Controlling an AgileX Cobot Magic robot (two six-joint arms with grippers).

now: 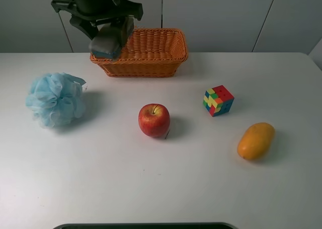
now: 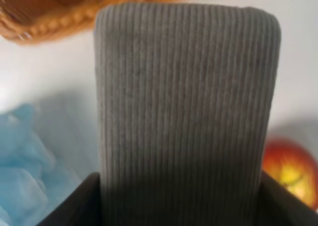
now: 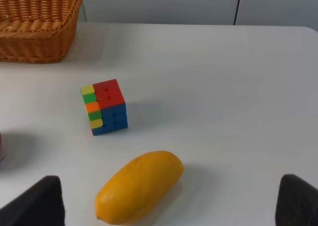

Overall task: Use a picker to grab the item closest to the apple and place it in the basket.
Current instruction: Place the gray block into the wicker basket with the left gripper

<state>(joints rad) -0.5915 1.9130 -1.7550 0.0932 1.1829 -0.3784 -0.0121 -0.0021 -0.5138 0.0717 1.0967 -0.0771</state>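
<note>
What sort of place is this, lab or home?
Probably a robotics lab bench: robot arm over a bare white table, plain panelled wall, staged props like wicker basket, apple, puzzle cube.

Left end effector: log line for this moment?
left end effector: grips grey pouch above basket rim | right end effector: open, facing mango | apple, cube, puff: on table

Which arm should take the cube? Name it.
Right. The right gripper, open, faces the cube nearby; the left gripper hangs farther off by the basket.
</note>
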